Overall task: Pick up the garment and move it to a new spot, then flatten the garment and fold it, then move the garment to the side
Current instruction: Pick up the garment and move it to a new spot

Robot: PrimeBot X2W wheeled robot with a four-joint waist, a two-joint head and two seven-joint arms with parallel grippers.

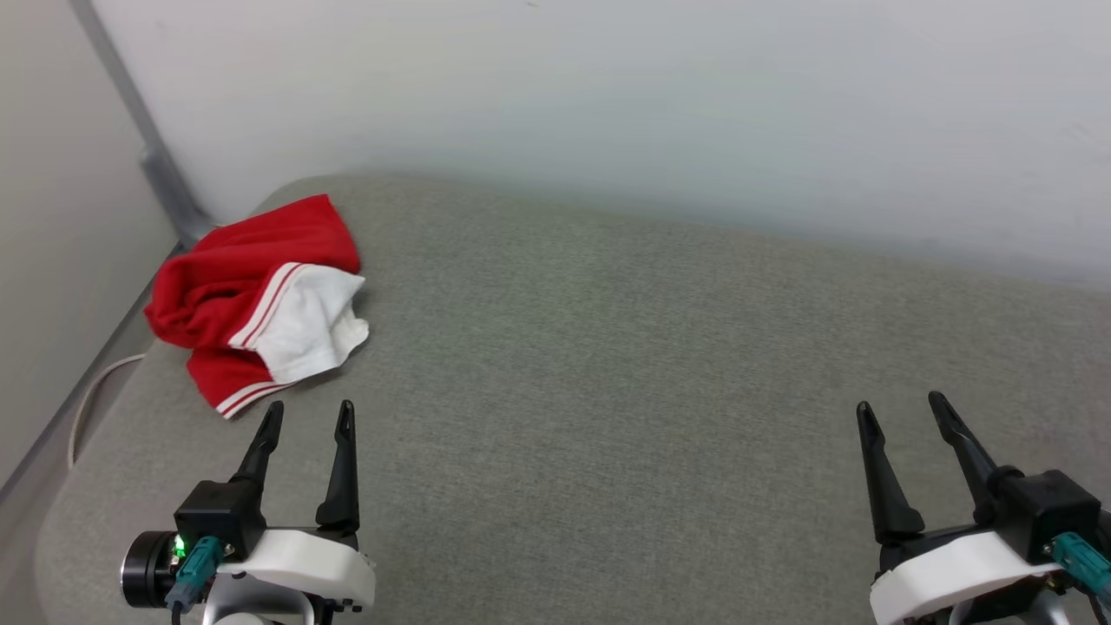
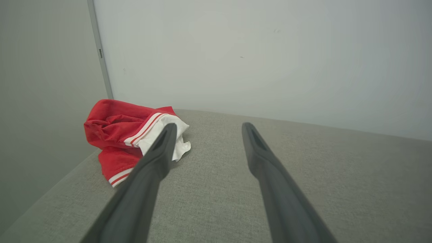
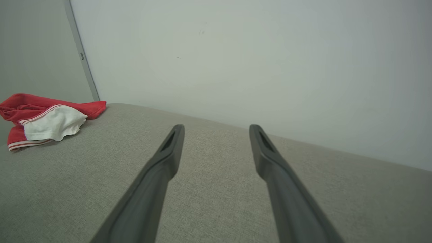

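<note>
Down at the near left, the left hand [image 1: 311, 406] stood wide and empty, its fingertips just short of the shirt [image 1: 252, 286]. The shirt lay crumpled, red with a white sleeve uppermost, at the far left corner of the worktop [image 1: 608, 391]. The right hand [image 1: 899, 401], equally wide and empty, was well apart from it.

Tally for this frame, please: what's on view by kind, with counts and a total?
garment: 1 (red and white, crumpled at the far left corner)
Grippers: 2, the left gripper and the right gripper, both open and empty
grey surface: 1
Total: 4
</note>
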